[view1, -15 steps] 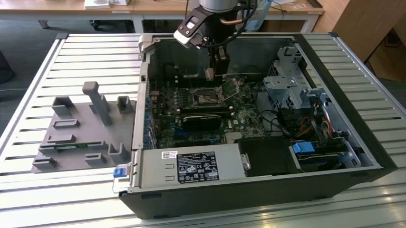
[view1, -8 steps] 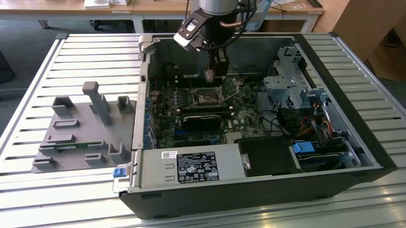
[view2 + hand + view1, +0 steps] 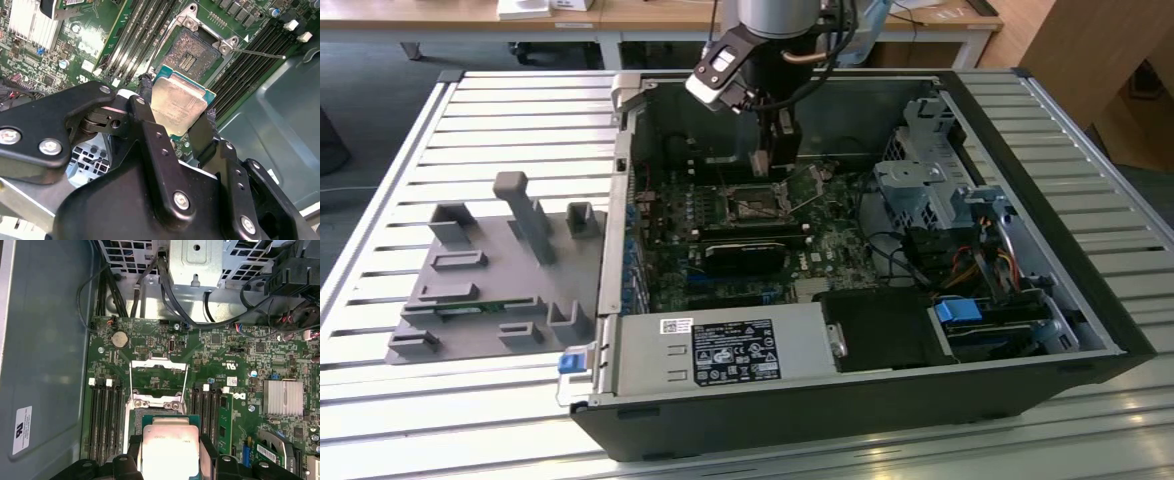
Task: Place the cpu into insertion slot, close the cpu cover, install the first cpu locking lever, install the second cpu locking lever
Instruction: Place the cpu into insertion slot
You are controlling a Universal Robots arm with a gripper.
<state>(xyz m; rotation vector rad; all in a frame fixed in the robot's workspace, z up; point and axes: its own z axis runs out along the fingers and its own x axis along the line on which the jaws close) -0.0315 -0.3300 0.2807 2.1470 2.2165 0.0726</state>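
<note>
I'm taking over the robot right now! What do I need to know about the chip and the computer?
The gripper is shut on the cpu and holds it above the motherboard, close to the insertion slot.
The insertion slot is bare.
The cpu cover is flipped open, away from the slot.
One locking lever sticks out, unlatched.
Done: cpu picked up.
Left: cpu not yet in the slot, cover not closed, both levers not installed.
</note>
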